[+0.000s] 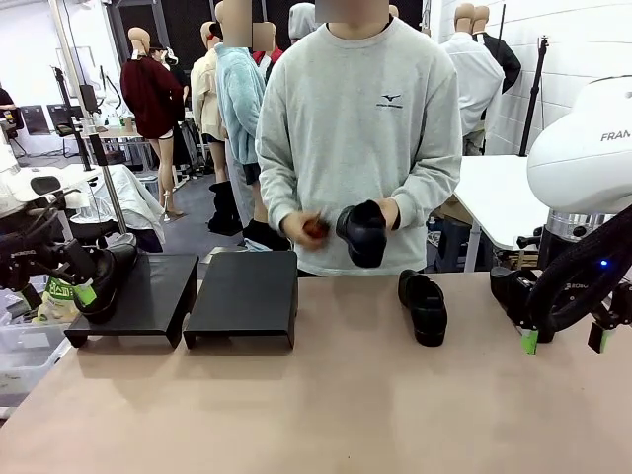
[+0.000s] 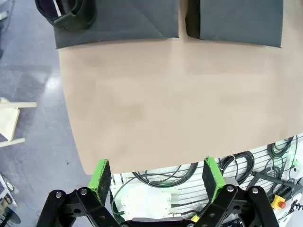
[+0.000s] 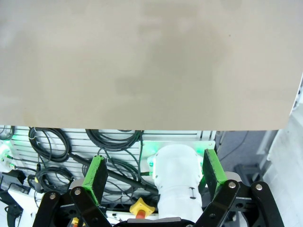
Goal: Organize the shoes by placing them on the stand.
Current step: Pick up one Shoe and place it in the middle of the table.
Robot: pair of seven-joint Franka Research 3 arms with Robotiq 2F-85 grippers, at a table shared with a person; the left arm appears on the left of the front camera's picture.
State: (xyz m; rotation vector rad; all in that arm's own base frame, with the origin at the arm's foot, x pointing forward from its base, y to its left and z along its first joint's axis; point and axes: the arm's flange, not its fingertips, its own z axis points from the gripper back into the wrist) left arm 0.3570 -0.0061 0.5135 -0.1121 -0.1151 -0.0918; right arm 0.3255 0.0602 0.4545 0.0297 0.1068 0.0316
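Observation:
A person at the far side holds one black shoe in one hand above the table. A second shoe lies on the table in front of the person. A third shoe rests on the left stand. The right stand has a bare top. My left gripper hangs open at the table's left edge, beside the left stand, holding nothing. My right gripper is open over the table's right edge, to the right of the lying shoe.
The tan table spreads bare in front of the stands. Cables and the arm's base sit below its near edge. A plastic bin stands off the left side, and a white table stands behind on the right.

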